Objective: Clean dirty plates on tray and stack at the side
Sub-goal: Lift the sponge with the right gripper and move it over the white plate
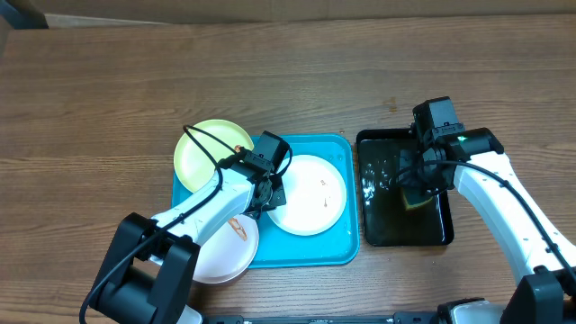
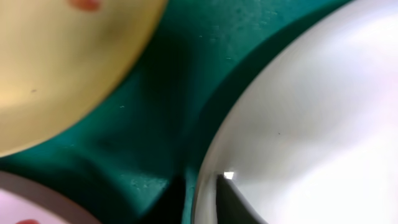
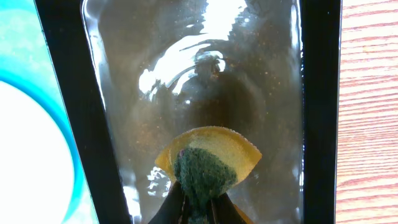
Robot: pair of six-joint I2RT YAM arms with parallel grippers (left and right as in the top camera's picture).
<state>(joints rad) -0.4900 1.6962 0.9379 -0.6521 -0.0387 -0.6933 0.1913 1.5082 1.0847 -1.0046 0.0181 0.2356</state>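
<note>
Right pincer point(image 3: 196, 206) clamps the sponge point(image 3: 211, 148) in the black tray point(image 3: 320, 93); left pincer point(image 2: 201, 202) state unclear.

L wrist view blurry, green plate point(image 2: 68, 62) & white plate point(image 2: 311, 124) edge-cropped; L arm point(image 1: 193, 209) hides pt of near white plate point(image 1: 225, 261).

The tabletop point(image 1: 90, 99) is brown wood with darker grain streaks. The tray point(image 1: 342, 252) is turquoise-blue. One plate point(image 1: 205, 153) is pale lime-green. The middle plate point(image 1: 310, 198) is white with faint reddish specks. The near plate point(image 1: 220, 261) is white with a reddish-brown smear point(image 1: 239, 229). The smaller tray point(image 1: 373, 236) is glossy black. The sponge point(image 3: 217, 146) is yellow with a dark green scouring face.
</note>
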